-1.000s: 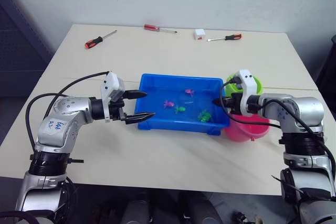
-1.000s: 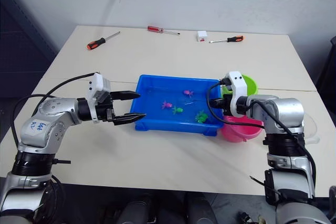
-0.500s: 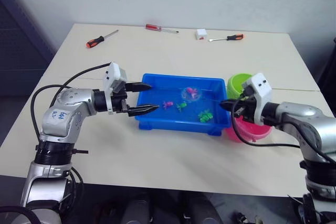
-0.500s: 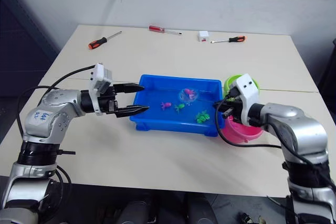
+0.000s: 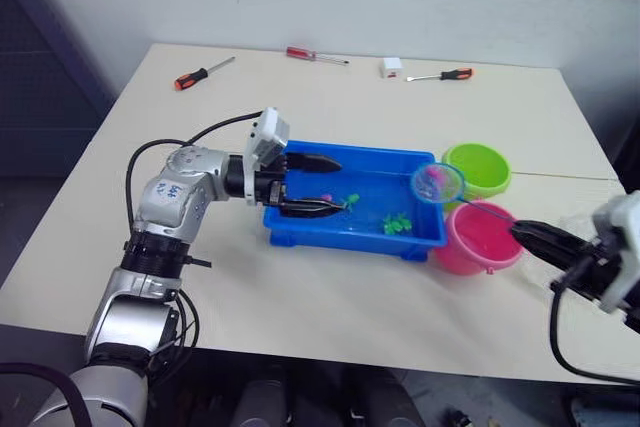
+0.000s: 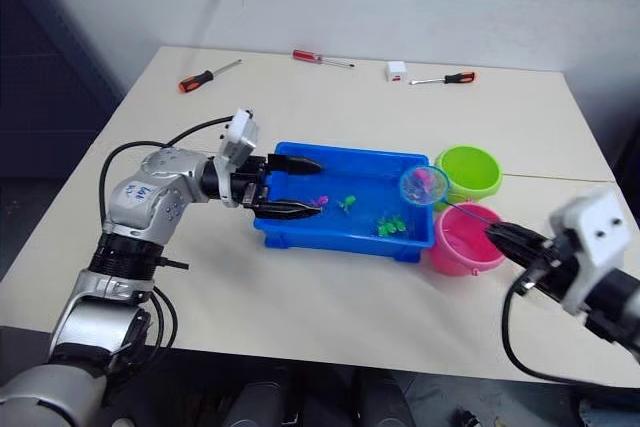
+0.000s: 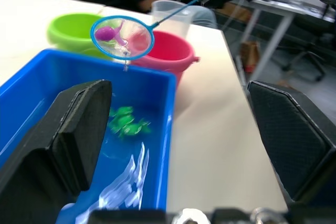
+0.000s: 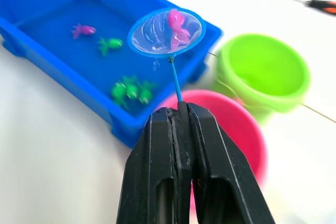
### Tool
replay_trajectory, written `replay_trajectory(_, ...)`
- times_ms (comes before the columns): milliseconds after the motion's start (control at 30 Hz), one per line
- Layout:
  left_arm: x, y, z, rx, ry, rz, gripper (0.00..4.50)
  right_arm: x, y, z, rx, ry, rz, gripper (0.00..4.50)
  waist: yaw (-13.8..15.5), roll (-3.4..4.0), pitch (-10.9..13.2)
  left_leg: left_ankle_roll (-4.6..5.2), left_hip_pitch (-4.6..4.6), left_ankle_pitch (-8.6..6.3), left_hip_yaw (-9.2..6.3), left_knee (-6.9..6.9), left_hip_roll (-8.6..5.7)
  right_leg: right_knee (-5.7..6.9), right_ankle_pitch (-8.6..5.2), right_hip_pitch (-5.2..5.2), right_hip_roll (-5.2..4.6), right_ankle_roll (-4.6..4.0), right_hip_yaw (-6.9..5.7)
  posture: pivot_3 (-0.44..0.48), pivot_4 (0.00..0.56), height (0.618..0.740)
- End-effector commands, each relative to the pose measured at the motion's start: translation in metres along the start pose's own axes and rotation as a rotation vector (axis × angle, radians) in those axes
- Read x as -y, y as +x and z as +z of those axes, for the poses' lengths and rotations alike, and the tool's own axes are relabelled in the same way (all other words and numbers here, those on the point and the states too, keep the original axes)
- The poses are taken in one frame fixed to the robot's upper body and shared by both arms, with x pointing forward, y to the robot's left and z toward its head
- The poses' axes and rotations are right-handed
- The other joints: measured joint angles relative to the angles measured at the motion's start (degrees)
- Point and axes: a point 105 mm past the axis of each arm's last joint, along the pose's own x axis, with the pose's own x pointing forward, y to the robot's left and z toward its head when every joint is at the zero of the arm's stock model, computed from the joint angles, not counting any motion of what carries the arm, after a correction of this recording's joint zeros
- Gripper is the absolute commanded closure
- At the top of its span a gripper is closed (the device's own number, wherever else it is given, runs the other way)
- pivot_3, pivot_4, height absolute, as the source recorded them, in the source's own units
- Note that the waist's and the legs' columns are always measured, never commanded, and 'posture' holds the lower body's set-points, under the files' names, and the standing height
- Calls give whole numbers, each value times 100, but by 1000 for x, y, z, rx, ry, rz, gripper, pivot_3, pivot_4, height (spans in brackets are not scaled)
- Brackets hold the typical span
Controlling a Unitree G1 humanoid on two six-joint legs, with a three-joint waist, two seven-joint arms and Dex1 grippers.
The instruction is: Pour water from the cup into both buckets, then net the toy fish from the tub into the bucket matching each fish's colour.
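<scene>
One pink fish lies in the net, clamped by the right pincer at centre-right; the left pincer, fingers apart, spans the tub.

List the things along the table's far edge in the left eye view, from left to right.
Orange-handled screwdriver → red-handled screwdriver → small white block → second orange-handled screwdriver.
</scene>
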Motion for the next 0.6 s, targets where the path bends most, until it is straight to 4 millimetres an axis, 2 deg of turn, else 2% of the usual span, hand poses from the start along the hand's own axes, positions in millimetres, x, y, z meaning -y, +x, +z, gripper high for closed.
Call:
replay_trajectory(33, 1, 11, 4, -4, 45, -73, 24, 5, -27, 5, 29, -122, -118, 4500, 22, 0, 0, -2, 3, 1, -2, 0, 0, 1, 0, 1, 2, 0, -2, 0, 150, 740)
replay_trajectory(133, 0, 19, 2, -11, 56, -112, 24, 7, -46, -8, -29, -183, -195, 4500, 44, 3, -1, -6, 7, 4, -4, -3, 1, 6, 0, 3, 6, 0, -2, 0, 150, 740)
replay_trajectory(267, -4, 22, 4, -2, 61, -124, 24, 8, -53, -11, -51, -275, -225, 4500, -1, 2, -1, -4, 9, 3, 2, 4, 1, 5, 1, 5, 4, 2, 6, 0, 150, 740)
replay_trajectory(367, -5, 24, 4, 1, 67, -132, 24, 7, -55, -9, -79, -415, -224, 4500, 9, 3, -1, -6, 12, 4, 1, 4, 1, 12, 1, 4, 5, 2, 6, 0, 150, 740)
replay_trajectory(500, -5, 23, 4, 3, 71, -130, 24, 13, -53, -10, -214, -898, -204, 4500, 18, 3, -2, -8, 12, 5, 2, 2, 0, 13, 1, 2, 7, 2, 6, 0, 150, 740)
replay_trajectory(600, -6, 21, 4, 5, 73, -120, 24, 25, -51, -9, -288, -1163, -194, 4500, 28, 2, -2, -7, 12, 4, 5, 5, -3, 8, 1, 4, 6, 3, 10, 0, 150, 740)
